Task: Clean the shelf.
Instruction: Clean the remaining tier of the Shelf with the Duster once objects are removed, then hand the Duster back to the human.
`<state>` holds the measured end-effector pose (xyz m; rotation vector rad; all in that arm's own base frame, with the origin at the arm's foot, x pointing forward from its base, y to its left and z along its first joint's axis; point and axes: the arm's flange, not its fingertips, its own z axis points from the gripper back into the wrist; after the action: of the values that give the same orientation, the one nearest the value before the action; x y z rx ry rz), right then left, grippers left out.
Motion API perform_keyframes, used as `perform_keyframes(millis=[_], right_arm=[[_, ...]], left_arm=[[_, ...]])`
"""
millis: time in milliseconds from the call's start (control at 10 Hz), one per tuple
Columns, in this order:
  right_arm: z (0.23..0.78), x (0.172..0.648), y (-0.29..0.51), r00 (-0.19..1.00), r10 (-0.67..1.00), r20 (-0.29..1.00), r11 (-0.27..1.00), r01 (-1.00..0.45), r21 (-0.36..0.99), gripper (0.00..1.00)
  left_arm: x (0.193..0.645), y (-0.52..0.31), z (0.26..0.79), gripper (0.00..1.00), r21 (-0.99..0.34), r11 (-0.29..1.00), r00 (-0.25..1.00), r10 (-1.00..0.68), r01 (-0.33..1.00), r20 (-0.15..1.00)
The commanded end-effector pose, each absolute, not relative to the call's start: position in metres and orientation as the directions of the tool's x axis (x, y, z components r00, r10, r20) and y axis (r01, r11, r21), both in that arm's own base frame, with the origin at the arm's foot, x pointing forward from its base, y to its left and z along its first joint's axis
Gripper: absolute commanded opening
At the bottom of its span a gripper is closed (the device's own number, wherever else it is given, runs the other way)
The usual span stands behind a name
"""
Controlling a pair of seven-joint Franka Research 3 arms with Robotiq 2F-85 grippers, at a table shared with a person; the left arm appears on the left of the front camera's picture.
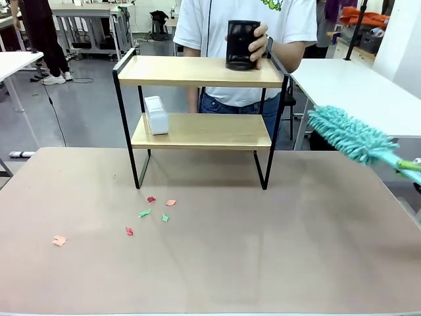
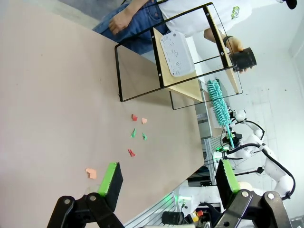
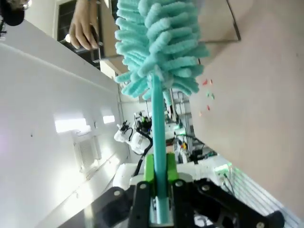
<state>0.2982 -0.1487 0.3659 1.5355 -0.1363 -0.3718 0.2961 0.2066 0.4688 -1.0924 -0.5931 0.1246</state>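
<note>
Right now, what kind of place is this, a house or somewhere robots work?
Probably a robot lab or workshop, not a house: white work tables stand on a bare grey floor, and the right gripper holds a teal duster beside the shelf.

You can see a black mesh cup [image 1: 242,45] on the top board of the shelf [image 1: 210,131], near its right end. A white power strip [image 1: 156,114] sits on the lower board, at the left end. The shelf stands on a big brown table [image 1: 296,250]. In front of it, on the left, there is a little bunch of paper bits [image 1: 145,213]: two red, two green and one pink. One orange bit [image 1: 59,241] lies by itself, further left. Behind the shelf stands a person [image 1: 217,26] in a white shirt and blue jeans. You also have a white table [image 1: 355,85] at the far right.
</note>
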Motion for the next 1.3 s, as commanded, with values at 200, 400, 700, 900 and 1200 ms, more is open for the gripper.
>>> perform_keyframes(millis=[200,400,700,900,1200], right_arm=[[0.377,0.298,-0.155,0.926,-0.361,-0.108,0.001,0.116,0.993,0.00],[0.377,0.298,-0.155,0.926,-0.361,-0.108,0.001,0.116,0.993,0.00],[0.377,0.298,-0.155,0.926,-0.361,-0.108,0.001,0.116,0.993,0.00],[0.377,0.298,-0.155,0.926,-0.361,-0.108,0.001,0.116,0.993,0.00],[0.416,0.283,-0.156,0.944,-0.326,0.052,0.055,-0.036,0.998,0.12]], left_arm=[[0.297,0.206,0.470,1.00,-0.861,0.458,0.825,0.384,0.220,0.415],[0.297,0.206,0.470,1.00,-0.861,0.458,0.825,0.384,0.220,0.415],[0.297,0.206,0.470,1.00,-0.861,0.458,0.825,0.384,0.220,0.415],[0.297,0.206,0.470,1.00,-0.861,0.458,0.825,0.384,0.220,0.415],[0.301,0.187,0.501,1.00,-0.829,0.469,0.825,0.305,0.305,0.476]])
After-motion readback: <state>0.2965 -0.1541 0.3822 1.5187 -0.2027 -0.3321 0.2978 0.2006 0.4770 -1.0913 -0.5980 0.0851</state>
